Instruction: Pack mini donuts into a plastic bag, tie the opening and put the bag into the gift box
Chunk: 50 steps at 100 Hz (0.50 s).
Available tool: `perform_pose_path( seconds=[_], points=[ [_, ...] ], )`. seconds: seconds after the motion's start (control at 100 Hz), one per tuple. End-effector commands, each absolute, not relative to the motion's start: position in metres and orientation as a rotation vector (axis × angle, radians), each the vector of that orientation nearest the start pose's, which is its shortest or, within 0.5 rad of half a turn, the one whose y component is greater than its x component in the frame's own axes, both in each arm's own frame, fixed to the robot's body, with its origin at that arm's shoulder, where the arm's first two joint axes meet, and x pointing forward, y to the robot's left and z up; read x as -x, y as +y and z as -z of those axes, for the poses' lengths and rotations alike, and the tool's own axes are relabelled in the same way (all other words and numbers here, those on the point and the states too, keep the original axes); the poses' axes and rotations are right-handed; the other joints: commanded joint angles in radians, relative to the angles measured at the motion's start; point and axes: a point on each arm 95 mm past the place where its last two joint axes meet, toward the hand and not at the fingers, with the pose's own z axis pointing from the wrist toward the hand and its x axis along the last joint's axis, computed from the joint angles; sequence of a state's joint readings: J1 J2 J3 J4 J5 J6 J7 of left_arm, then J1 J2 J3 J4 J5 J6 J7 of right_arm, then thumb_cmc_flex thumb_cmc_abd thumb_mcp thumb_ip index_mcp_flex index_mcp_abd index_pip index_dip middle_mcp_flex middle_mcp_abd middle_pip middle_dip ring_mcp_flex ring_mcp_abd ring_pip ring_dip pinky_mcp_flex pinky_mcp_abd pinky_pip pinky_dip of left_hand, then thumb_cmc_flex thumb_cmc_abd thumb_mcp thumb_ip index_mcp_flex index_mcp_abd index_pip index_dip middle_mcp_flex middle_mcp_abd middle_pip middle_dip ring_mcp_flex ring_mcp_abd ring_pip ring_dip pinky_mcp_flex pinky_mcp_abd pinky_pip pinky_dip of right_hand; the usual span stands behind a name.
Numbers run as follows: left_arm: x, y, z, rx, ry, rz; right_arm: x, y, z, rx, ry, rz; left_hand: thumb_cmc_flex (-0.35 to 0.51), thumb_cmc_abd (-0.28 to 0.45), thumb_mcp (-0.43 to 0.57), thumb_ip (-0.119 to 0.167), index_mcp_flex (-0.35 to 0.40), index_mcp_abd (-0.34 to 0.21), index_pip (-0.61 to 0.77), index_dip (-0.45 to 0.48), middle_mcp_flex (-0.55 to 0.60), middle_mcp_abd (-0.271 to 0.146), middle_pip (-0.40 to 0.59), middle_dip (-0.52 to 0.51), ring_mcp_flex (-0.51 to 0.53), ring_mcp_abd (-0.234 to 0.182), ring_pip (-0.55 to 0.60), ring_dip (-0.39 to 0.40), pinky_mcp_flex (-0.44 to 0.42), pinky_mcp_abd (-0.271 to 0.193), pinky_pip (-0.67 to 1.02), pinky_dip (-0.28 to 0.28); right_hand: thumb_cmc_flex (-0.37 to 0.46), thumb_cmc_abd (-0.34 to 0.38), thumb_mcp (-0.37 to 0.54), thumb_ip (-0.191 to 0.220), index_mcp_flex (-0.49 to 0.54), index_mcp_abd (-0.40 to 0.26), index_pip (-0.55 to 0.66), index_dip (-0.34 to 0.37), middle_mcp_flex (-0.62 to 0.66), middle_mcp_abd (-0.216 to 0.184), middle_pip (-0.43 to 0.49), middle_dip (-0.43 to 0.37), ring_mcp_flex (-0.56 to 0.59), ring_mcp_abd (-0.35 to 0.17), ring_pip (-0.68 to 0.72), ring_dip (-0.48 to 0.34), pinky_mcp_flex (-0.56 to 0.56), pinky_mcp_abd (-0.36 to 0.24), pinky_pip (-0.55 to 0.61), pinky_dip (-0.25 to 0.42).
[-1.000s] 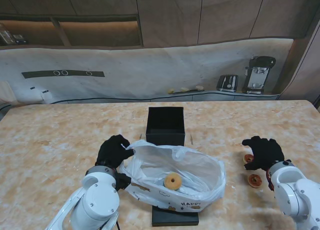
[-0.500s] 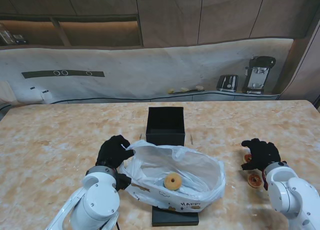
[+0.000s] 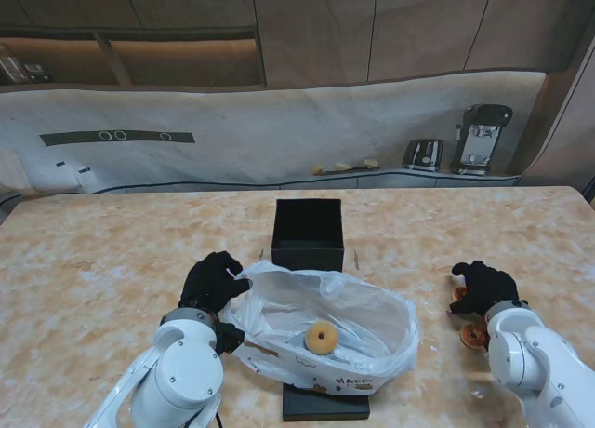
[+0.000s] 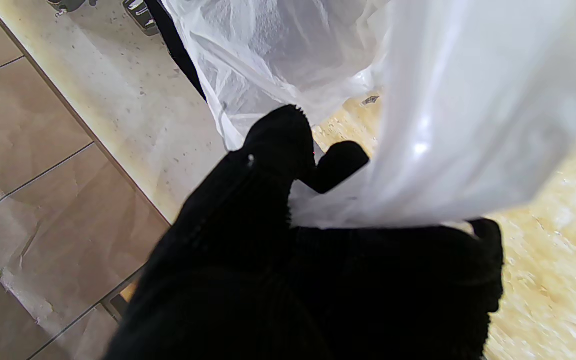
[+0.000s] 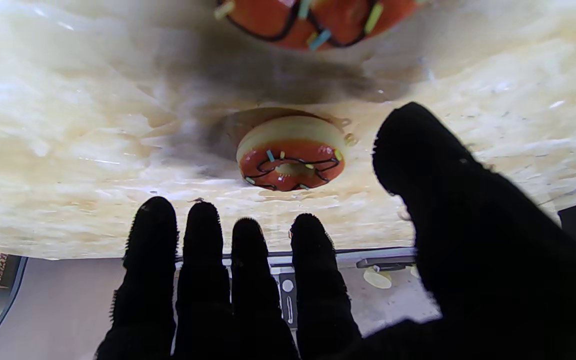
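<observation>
Surface: marbled beige tabletop (image 3: 93,260), counter with a coffee machine (image 3: 482,138) and toaster (image 3: 423,153) behind it.
Left fingers: my left hand (image 3: 212,281) has thumb and finger pinched on the plastic bag's rim; the left wrist view shows film bunched between the black fingertips (image 4: 338,162).
Left hand state: closed on the bag edge, holding the mouth up on my left side.
Right fingers: four fingers (image 5: 248,260) straight and side by side, thumb spread wide, nothing between them in the right wrist view.
Right hand state: my right hand (image 3: 483,287) is spread and holding nothing, hovering over the two loose donuts; I cannot tell contact from the stand view.
Plastic bag: white plastic bag (image 3: 363,330), mouth wide open, lying in front of me at table centre, printed lettering on its near side.
Donut in bag: one plain tan mini donut (image 3: 322,336) lying flat inside the bag.
Loose donuts: red-glazed sprinkled donut (image 5: 290,152) just beyond the right fingertips, a second red-glazed donut (image 3: 473,335) nearer to me by the right wrist.
Gift box: black gift box (image 3: 308,233) open, just beyond the bag, farther from me.
Lid: flat black gift box lid (image 3: 325,405) under the bag's near edge.
</observation>
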<state>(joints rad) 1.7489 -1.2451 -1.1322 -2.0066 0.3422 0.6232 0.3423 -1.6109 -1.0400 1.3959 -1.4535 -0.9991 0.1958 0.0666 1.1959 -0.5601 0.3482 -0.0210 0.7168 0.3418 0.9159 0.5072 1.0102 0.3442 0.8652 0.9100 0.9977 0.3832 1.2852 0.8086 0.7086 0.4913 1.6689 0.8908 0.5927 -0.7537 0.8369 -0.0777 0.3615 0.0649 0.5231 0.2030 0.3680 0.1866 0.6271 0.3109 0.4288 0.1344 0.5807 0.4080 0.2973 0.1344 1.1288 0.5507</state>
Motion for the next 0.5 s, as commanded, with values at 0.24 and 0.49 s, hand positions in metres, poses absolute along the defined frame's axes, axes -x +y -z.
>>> perform_pose_path(
  seconds=[0.24,0.49],
  points=[
    [-0.3313,-0.0629,0.2654,2.025,0.626,1.612,-0.3986,-0.1284,0.3768,-1.541,1.342,-0.949,0.027,0.012,-0.013,0.019,-0.031,-0.013,0.033,-0.001,-0.020,-0.017,-0.001,0.012,-0.012,0.032,0.000,0.026,-0.004,-0.005,0.012,0.027,0.030,-0.042,0.036,0.006,0.030,0.025,0.012,0.007,0.033,0.024,0.006,0.058,0.029,0.019,0.027,0.030,0.034,0.019,0.047,-0.005],
    [-0.3305,-0.0622,0.2649,2.023,0.626,1.613,-0.3990,-0.1256,0.3806,-1.558,1.339,-0.944,0.027,0.012,-0.013,0.019,-0.033,-0.014,0.033,-0.001,-0.021,-0.018,-0.001,0.014,-0.015,0.032,-0.002,0.027,-0.008,-0.004,0.009,0.031,0.039,-0.054,0.061,0.003,0.042,0.034,0.017,0.025,0.037,0.023,0.057,0.107,0.047,0.019,0.129,0.096,0.095,-0.062,0.178,0.049]
  ],
)
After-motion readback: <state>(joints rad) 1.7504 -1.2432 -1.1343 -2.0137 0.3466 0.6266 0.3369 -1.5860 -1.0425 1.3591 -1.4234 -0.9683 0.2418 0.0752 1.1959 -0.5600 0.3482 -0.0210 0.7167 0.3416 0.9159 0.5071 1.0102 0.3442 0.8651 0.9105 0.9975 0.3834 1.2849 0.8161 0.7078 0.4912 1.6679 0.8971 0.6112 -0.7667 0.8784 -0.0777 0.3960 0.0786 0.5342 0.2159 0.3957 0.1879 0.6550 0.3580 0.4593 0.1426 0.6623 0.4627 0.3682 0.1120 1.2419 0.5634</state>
